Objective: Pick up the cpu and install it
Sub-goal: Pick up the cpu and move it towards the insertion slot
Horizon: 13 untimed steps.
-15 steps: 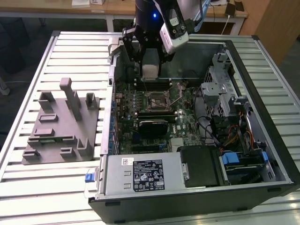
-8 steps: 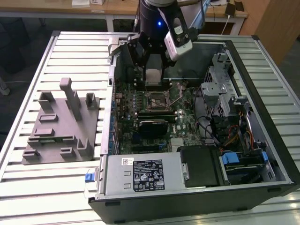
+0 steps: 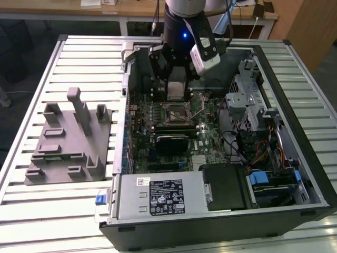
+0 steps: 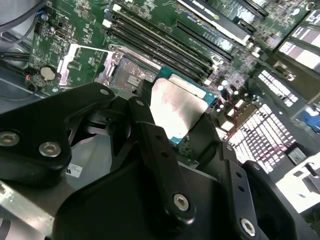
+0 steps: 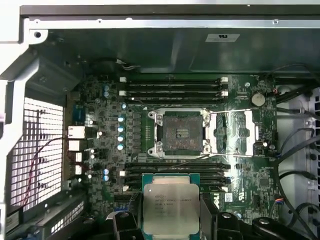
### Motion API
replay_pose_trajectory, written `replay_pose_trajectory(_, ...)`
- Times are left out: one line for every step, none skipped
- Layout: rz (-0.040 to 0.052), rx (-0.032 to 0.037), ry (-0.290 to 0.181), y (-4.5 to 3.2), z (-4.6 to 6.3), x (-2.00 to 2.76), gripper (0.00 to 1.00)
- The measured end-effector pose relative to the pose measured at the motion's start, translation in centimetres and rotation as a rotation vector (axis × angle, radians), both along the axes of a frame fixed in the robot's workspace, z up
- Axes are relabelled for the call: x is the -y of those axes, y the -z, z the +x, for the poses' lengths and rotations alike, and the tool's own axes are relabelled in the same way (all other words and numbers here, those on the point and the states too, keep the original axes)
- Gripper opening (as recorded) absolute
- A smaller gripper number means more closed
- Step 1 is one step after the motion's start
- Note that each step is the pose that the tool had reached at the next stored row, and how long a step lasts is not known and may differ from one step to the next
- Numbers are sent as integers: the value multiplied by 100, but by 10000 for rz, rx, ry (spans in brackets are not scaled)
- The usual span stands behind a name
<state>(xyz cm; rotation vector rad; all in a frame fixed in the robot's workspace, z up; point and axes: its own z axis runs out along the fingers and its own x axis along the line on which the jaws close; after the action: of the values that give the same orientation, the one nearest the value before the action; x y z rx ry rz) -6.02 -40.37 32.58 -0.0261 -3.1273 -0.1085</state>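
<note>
The arm stands over the open computer case (image 3: 158,232). Its gripper (image 4: 175,120) is closed on the cpu (image 5: 171,207), with a black finger (image 4: 150,140) pressed against each of two opposite edges. I think it grips the edges so that the metal top and the contact side underneath are not touched, and so that the chip stays flat.

The cpu hangs level in the air above the motherboard (image 5: 100,130) and does not touch it. It is near the socket (image 5: 181,132) but not over it. In the first wrist view it sits beside the socket, on the other side of a row of memory slots (image 5: 175,172).

The socket is bare. Its metal load frame (image 5: 232,132) lies folded open to one side, I suppose to leave the way free for the chip to come down. So the pick-up looks done and the chip is not yet seated.

The grey fixture block (image 3: 68,139) stands on the slatted table (image 3: 31,211), at the exterior view's left of the case and well apart from the gripper.

The cpu itself is a thin square. It has a pale silver metal lid with some dull smears and fine print on it. A narrow green border of circuit board shows around the lid.
</note>
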Motion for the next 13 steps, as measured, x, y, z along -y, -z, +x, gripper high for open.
replay_pose_trajectory(-1,-10,0,17,10,-9,54)
replay_pose_trajectory(-1,-14,0,32,18,-17,54)
replay_pose_trajectory(-2,-16,0,44,24,-24,54)
replay_pose_trajectory(-1,-16,1,55,29,-32,54)
replay_pose_trajectory(-1,-16,2,62,31,-38,54)
replay_pose_trajectory(1,-15,1,69,32,-40,54)
replay_pose_trajectory(1,-10,-1,75,33,-41,54)
replay_pose_trajectory(1,20,-3,82,32,-42,54)
replay_pose_trajectory(-1,68,-7,89,33,-43,54)
replay_pose_trajectory(-3,121,-10,96,33,-45,54)
replay_pose_trajectory(-2,172,-11,104,33,-46,54)
replay_pose_trajectory(0,204,-10,114,32,-47,54)
replay_pose_trajectory(0,219,-12,128,33,-48,54)
